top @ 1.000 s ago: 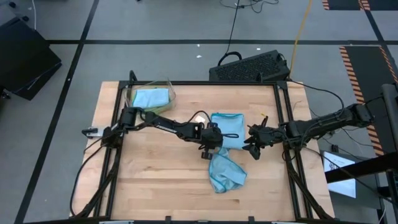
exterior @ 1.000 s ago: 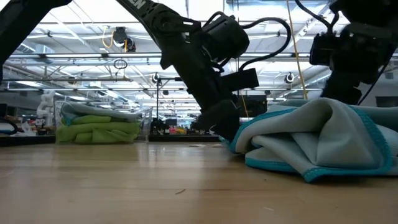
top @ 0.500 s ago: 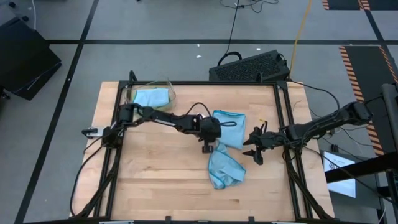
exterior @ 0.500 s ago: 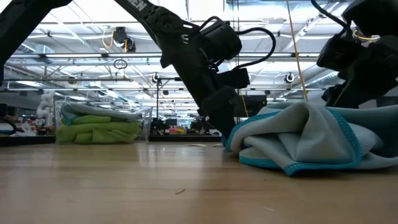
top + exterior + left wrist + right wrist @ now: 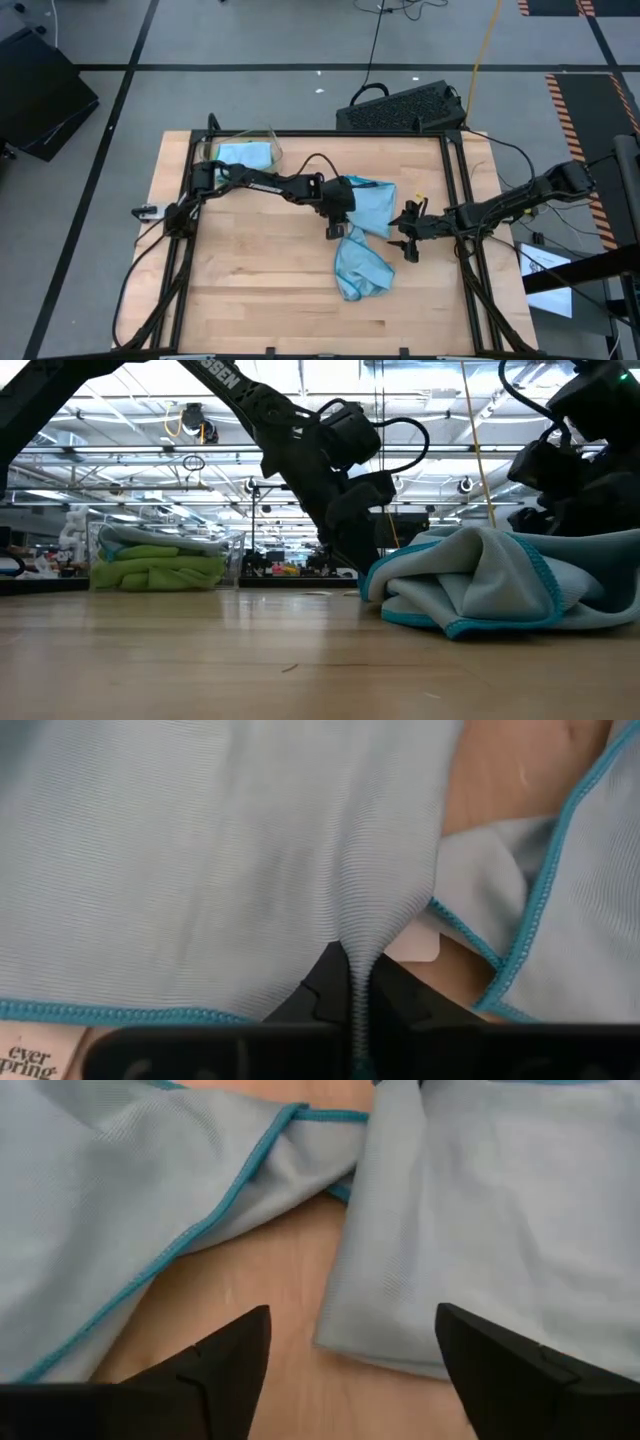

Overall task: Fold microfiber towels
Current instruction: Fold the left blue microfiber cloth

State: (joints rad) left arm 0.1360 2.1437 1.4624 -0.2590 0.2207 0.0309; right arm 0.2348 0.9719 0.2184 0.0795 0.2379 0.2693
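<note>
- Desk (image 5: 250, 290): pale wood top w/ a black frame round it; front part bare.
- Light blue towel (image 5: 362, 250) lies crumpled right of desk centre. One lobe trails toward the front edge, another spreads toward the back. In low view it's a rumpled heap (image 5: 480, 585) w/ teal stitched hem, resting on the wood.
- Left gripper (image 5: 335, 228) sits at the towel's left edge, about mid-desk. Its fingers (image 5: 330, 985) are pressed together, pinching a ridge of the blue cloth; left wrist view shows the fabric gathered into a pleat running down betw. them. A small white tag (image 5: 415, 942) shows next to the hem.
- Right gripper (image 5: 408, 238) is just right of the towel, low over the desk. Fingers (image 5: 225, 1355) spread wide, nothing betw. them; right wrist view looks past them at blue cloth and a strip of bare wood.
- Clear plastic bin (image 5: 240, 155) at the back-left corner, well apart from both grippers. From above, a folded light blue towel (image 5: 243, 157) on top; in low view, lime green towels (image 5: 155, 565) stacked inside.
- Beyond the desk's far edge: black bulky box on the grey floor.
</note>
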